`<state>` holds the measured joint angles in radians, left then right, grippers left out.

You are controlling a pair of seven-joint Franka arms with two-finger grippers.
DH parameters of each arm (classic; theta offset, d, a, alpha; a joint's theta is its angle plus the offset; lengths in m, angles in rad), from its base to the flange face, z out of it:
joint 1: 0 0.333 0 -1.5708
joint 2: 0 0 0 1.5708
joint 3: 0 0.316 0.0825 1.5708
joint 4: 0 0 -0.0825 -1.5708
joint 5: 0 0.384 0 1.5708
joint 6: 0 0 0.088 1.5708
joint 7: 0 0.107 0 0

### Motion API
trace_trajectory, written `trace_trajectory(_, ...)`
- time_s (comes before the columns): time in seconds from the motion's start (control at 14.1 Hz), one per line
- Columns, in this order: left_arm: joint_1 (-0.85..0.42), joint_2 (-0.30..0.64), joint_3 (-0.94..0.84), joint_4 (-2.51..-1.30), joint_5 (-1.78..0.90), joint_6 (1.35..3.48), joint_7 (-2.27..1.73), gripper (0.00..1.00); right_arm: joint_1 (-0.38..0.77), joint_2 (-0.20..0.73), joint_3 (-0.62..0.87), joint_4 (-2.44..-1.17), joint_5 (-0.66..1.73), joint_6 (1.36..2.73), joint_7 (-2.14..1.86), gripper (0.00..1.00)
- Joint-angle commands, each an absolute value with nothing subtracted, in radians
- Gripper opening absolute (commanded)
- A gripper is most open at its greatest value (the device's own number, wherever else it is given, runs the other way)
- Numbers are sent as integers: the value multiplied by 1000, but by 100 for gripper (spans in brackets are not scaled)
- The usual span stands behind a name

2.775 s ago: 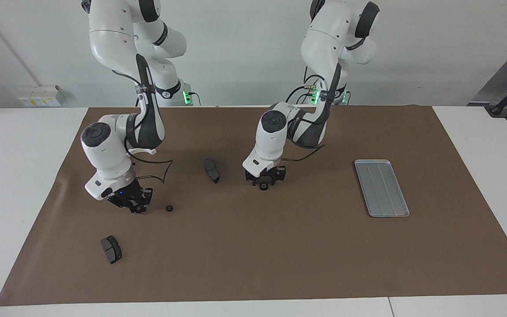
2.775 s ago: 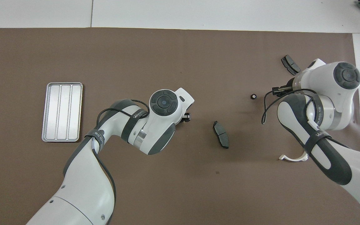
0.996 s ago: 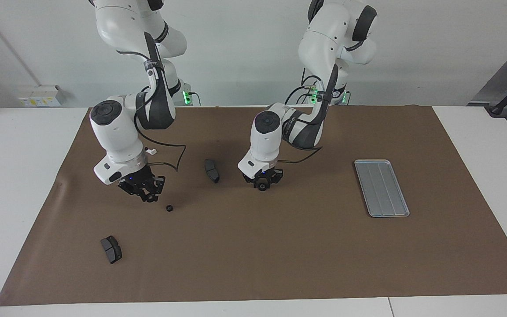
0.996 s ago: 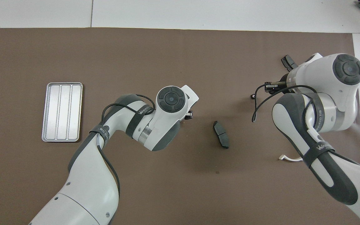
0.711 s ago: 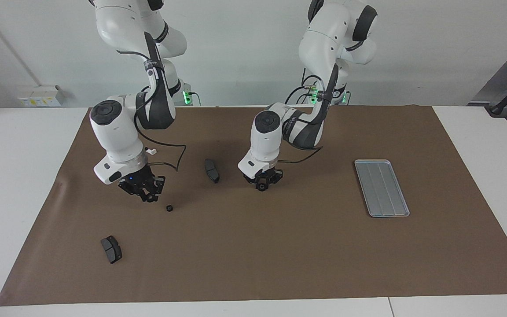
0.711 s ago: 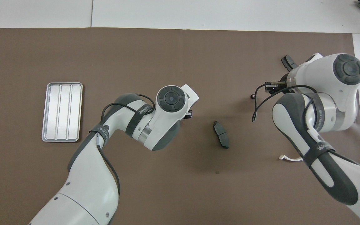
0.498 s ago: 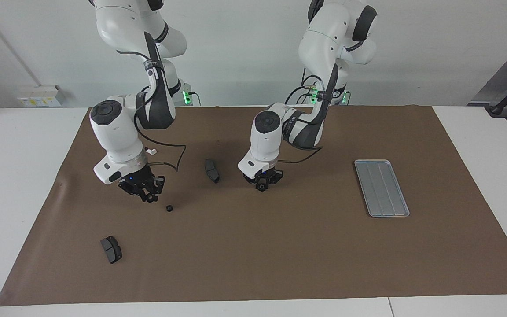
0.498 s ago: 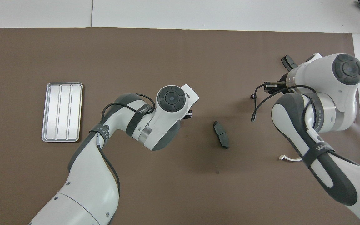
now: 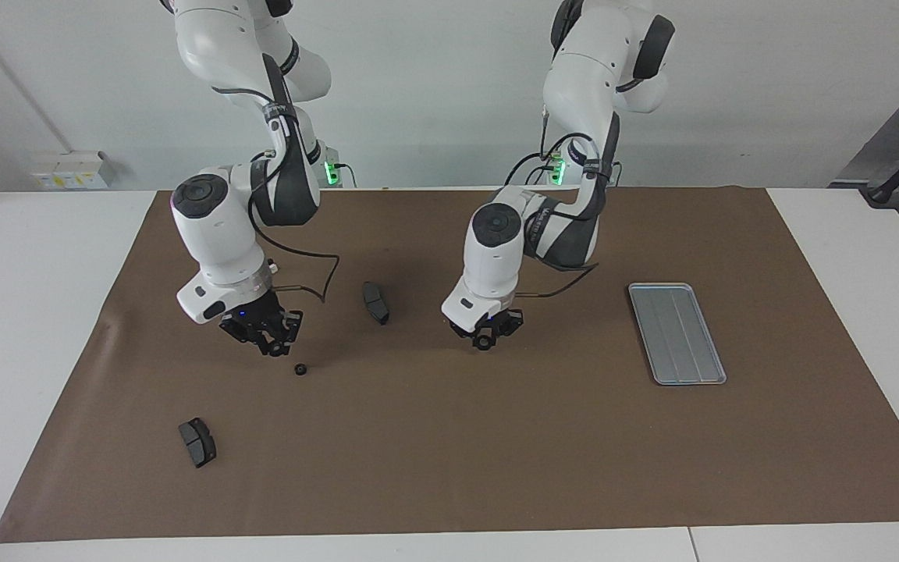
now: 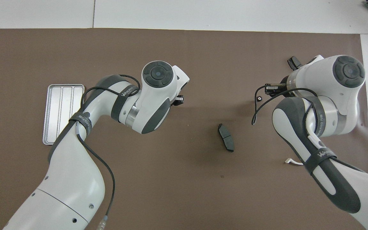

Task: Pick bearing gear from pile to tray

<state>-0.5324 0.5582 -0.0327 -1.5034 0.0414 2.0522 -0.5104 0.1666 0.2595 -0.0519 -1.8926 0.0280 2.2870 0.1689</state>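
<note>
My left gripper [image 9: 485, 339] is shut on a small black ring and holds it just above the brown mat, at the mat's middle; in the overhead view the left gripper [image 10: 179, 99] shows past its wrist. The silver-grey tray [image 9: 676, 333] lies empty toward the left arm's end of the table, and it also shows in the overhead view [image 10: 63, 113]. My right gripper [image 9: 264, 337] hangs above the mat close beside another black ring [image 9: 301, 369], which also shows in the overhead view [image 10: 259, 98]. The ring lies apart from the right gripper [image 10: 268, 90].
A dark grey brake pad [image 9: 375, 302] lies between the two grippers. A second brake pad [image 9: 197, 442] lies farther from the robots at the right arm's end. A white plastic arc [image 10: 294, 162] lies near the right arm, partly hidden by it.
My left gripper has lifted the ring off the mat and moved it toward the tray. My right gripper has risen and moved toward the loose ring.
</note>
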Motion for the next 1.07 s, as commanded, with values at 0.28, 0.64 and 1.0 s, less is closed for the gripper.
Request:
trace_trajectory(0.28, -266, 526, -41, -1462, 57, 1948, -87, 14, 368, 239, -49, -1899, 41, 2273, 489, 0)
trace_trajectory(0.64, -71, 428, -41, -1592, 49, 1954, 266, 14, 518, 287, -49, -1891, 41, 2354, 679, 0)
trace_trajectory(1.0, 11, 347, -41, -1863, 49, 2173, 385, 15, 624, 399, -51, -1774, 22, 2365, 831, 0)
